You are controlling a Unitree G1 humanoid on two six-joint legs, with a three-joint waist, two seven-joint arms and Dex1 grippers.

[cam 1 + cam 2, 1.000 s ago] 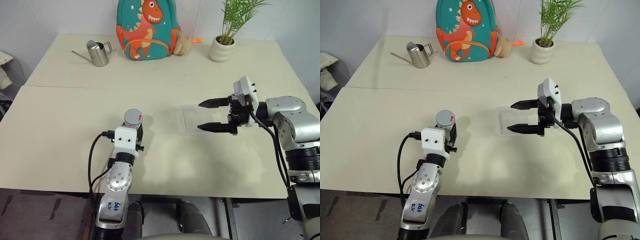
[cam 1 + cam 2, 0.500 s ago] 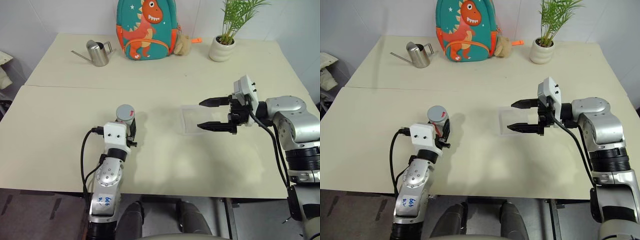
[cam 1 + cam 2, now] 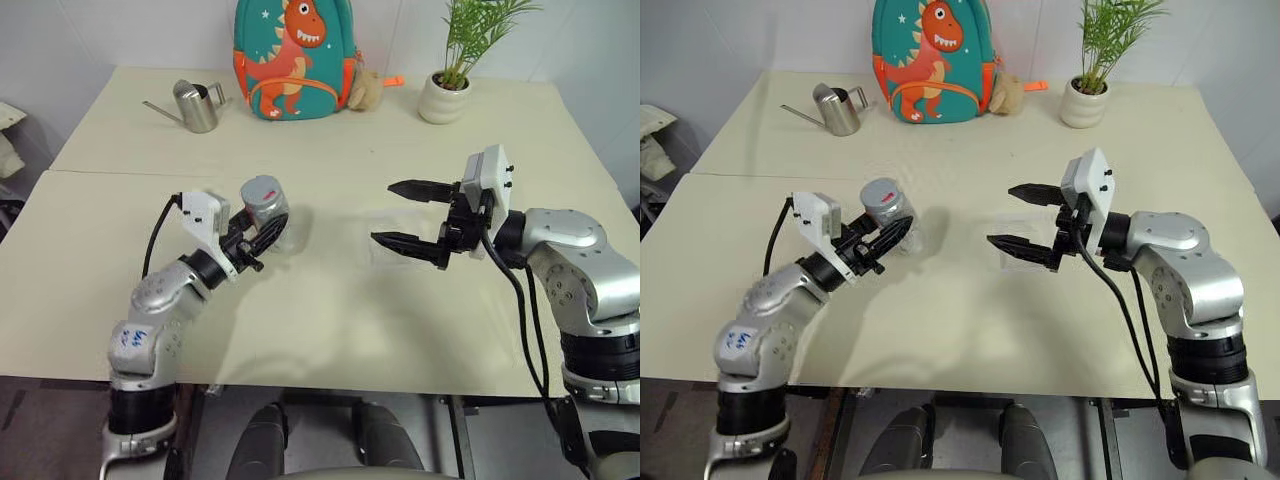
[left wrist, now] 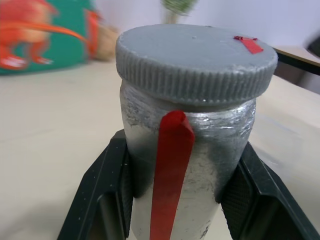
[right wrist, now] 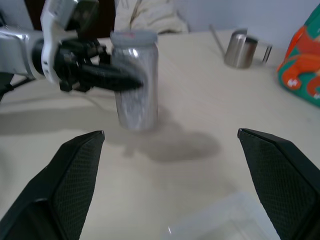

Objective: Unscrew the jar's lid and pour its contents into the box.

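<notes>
A pale cream surface (image 3: 330,320) stretched away to a white wall, a seam running across it partway back. Nearest in, the left pincer (image 3: 262,237) was clamped tight on the jar (image 3: 270,212), its black fingers (image 4: 107,200) pressed to either side of the silvery body, the red stripe facing the left wrist camera. The jar was held just off the surface, tilted a little, with the grey lid (image 4: 196,60) screwed on and its small red mark up top. Over on the right, the right pincer (image 3: 408,215) hung level with its jaws spread wide and nothing between them, aimed across at the jar. Just beneath it lay the clear plastic box (image 3: 385,240), flat on the surface and well apart from the jar. Further back, along the far edge, stood the steel watering can (image 3: 195,106), then the teal dinosaur backpack (image 3: 295,58) upright beside it, and off to the right the white plant pot (image 3: 443,98) with its green fronds.
</notes>
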